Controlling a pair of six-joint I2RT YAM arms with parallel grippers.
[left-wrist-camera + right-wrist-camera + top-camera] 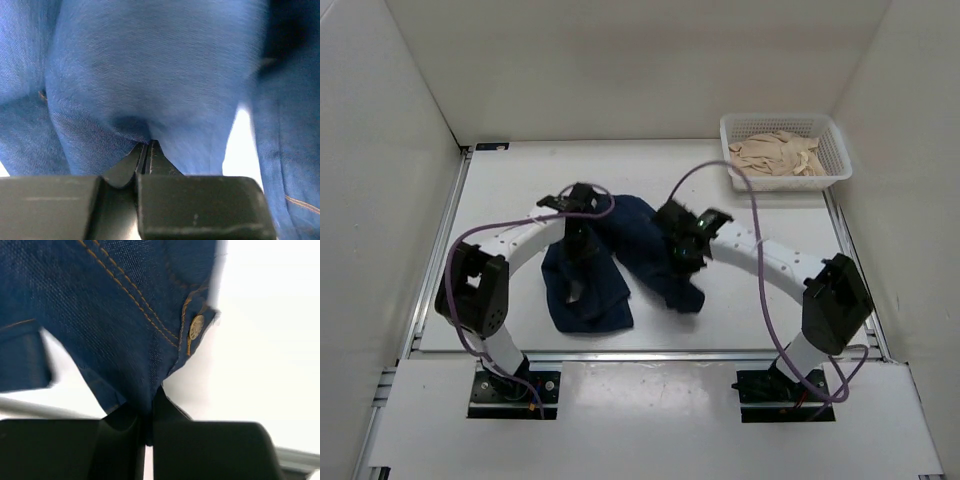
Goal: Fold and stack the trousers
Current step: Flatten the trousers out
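The free room is mostly at the far side of the surface (520,180) and on the left, up to the metal rail (438,260) along its left edge. In the far right corner a white basket (790,182) with a beige cloth (775,152) inside stands well apart from the arms. White walls (620,60) close the surface on three sides.

The trousers (620,250) are bunched in the middle, between both arms. My left end effector (148,150) is closed tight on a fold of the blue cloth, which fills nearly all of its wrist view. My right end effector (150,402) is also pinched shut on the denim, just beside a seam with orange stitching and a metal rivet (196,326). From above I cannot say surely whether the cloth is lifted or rests on the surface.
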